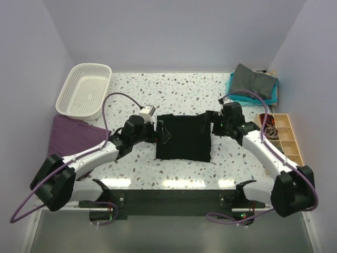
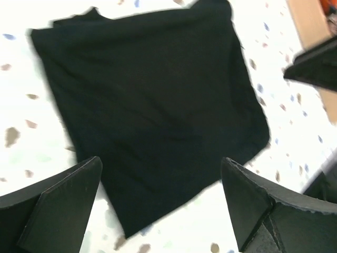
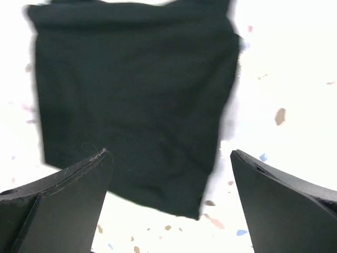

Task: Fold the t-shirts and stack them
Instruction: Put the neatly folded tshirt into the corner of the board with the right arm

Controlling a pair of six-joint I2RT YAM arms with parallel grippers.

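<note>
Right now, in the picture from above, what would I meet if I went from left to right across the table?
white basket → left gripper → black t-shirt → right gripper → wooden tray

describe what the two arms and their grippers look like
The left arm and right arm are built alike: white link shells joined by chunky black joint housings. A purple cable loops along each one. The left gripper and right gripper both have two matte black, wedge-shaped fingers.
</note>
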